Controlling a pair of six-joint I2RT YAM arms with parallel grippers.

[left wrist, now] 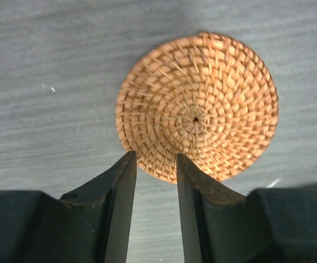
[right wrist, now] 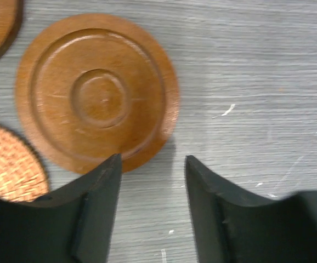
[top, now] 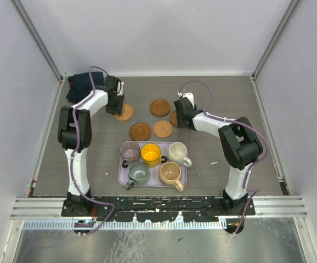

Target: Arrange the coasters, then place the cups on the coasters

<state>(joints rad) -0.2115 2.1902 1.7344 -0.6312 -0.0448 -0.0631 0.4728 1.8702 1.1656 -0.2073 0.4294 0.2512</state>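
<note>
Five coasters lie on the table behind the tray. A woven coaster (top: 124,113) (left wrist: 197,107) lies flat just ahead of my left gripper (top: 114,106) (left wrist: 156,157), whose fingers stand slightly apart, open, with the disc's near edge showing between the tips. My right gripper (top: 181,117) (right wrist: 152,159) is open over bare table, its left fingertip at the edge of a ringed wooden coaster (right wrist: 95,98) (top: 174,117). More coasters: dark (top: 159,107), dark rimmed (top: 140,131), woven (top: 163,129). The cups stand on the tray: mauve (top: 129,149), yellow (top: 151,153), cream (top: 177,152), grey-green (top: 137,172), tan (top: 170,173).
The lavender tray (top: 121,176) sits near the front middle, between the two arm bases. A dark cloth bundle (top: 80,85) lies in the back left corner. Grey walls close off the table on three sides.
</note>
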